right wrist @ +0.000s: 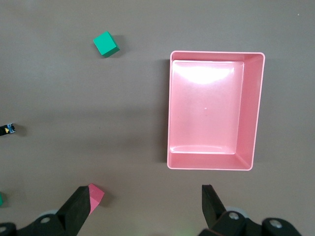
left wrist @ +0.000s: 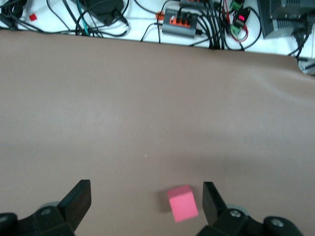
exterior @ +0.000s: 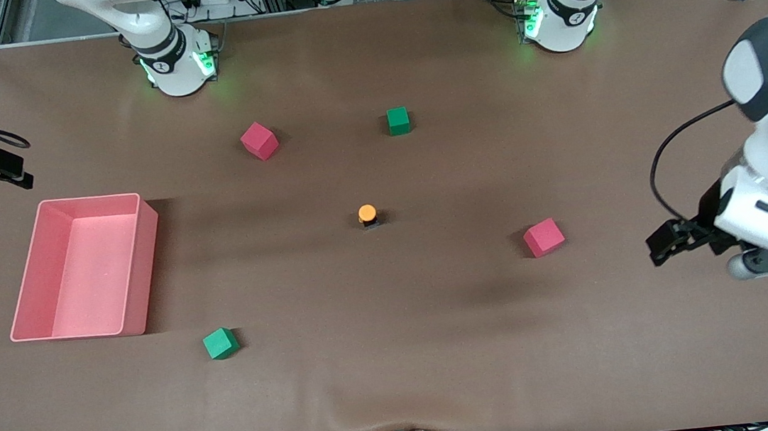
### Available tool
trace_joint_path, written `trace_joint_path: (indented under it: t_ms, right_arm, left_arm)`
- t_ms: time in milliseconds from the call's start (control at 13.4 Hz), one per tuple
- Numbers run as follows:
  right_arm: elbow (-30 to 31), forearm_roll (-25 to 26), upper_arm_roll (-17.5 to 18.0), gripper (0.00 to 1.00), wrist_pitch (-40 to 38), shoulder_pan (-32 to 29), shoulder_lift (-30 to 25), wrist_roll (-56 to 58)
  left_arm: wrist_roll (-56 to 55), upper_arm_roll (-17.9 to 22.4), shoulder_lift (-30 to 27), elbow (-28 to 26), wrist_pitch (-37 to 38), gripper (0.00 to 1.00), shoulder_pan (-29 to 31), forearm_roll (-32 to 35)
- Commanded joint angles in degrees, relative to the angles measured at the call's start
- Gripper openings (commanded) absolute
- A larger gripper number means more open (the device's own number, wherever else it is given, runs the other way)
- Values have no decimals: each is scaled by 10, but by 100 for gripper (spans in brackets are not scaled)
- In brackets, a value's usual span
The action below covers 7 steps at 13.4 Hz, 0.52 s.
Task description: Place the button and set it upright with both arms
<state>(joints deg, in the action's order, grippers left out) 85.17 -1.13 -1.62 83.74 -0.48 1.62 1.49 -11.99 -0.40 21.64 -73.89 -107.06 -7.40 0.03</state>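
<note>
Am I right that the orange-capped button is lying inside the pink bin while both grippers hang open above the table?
Not quite: the button stands on the bare table, apart from the pink bin, as the front view shows. The left gripper and right gripper are indeed open.

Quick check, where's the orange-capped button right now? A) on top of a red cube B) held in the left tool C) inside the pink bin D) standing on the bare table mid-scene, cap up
D: the button stands on the table with its orange cap up, apart from the cubes and the pink bin, with no tool on it.
</note>
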Motion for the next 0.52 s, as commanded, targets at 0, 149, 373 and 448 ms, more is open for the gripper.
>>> trace_joint_path:
  t_ms: [0,149,373,448]
  right_arm:
    - [-3,0,5,100,0,-5,-1,-5]
    - [-3,1,5,100,0,-5,-1,-5]
    - [-3,1,5,100,0,-5,-1,-5]
    - [-3,1,5,100,0,-5,-1,-5]
  left_arm:
    - [39,-23,-54,-20,51,100,31,-15]
    - [41,-17,-100,-27,136,100,34,-47]
    - [52,7,-169,-54,207,100,34,-53]
    - [59,10,-192,-72,215,100,34,-53]
